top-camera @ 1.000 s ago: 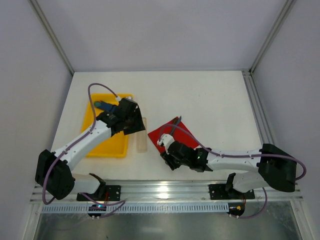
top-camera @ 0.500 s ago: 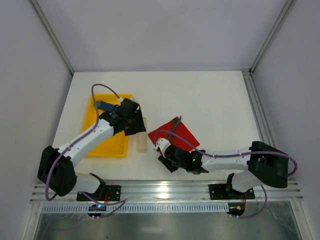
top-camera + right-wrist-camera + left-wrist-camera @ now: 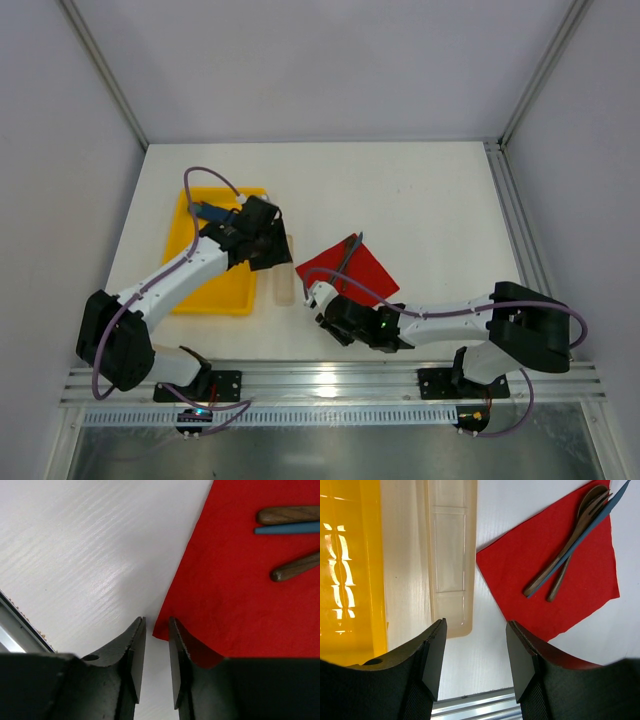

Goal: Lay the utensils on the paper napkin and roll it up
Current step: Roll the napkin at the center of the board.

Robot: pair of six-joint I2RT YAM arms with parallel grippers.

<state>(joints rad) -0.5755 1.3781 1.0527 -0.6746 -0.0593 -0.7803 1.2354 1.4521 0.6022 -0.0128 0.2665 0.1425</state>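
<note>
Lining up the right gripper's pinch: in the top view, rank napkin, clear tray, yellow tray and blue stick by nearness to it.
1. napkin: its near corner at the right gripper.
2. clear tray: just left of the gripper.
3. yellow tray: farther left.
4. blue stick: far end of the yellow tray, farthest.

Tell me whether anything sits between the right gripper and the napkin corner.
Nothing visible does. The right gripper has its jaws narrowly apart, straddling the near corner of the paper napkin. The utensils lie farther in on the sheet, away from the fingers.
</note>
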